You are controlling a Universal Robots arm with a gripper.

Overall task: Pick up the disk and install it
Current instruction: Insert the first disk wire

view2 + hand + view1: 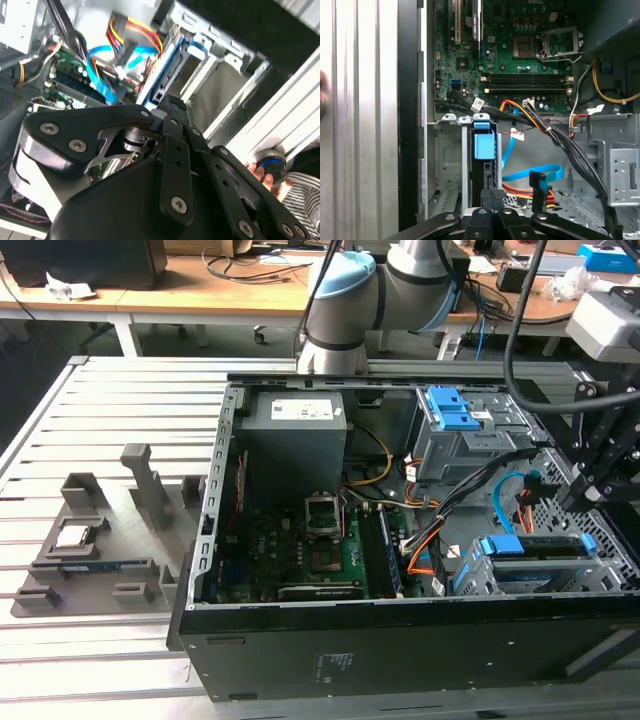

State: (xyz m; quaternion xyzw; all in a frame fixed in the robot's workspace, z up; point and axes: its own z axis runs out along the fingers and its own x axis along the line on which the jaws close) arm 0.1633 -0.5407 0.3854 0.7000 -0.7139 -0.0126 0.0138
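— Where's the disk (535, 546) sitting?
— In the grey drive cage (478, 575) at the near right corner of the open computer case (400, 640), in the exterior view. Its bright blue bracket frames the top edge, with blue tabs at both ends.
— Which way does it run?
— It stands on edge, its long axis going left to right along the case's near wall. In the first wrist view it shows end-on (484, 145): a blue tab over a dark, thin edge, slotted between metal rails.
— And the pincer (585, 490)?
— Just above the disk's right end. Whether it's wide or narrow, I cannot tell.
— Anything else?
— The case lies on a slatted metal surface (100, 420).
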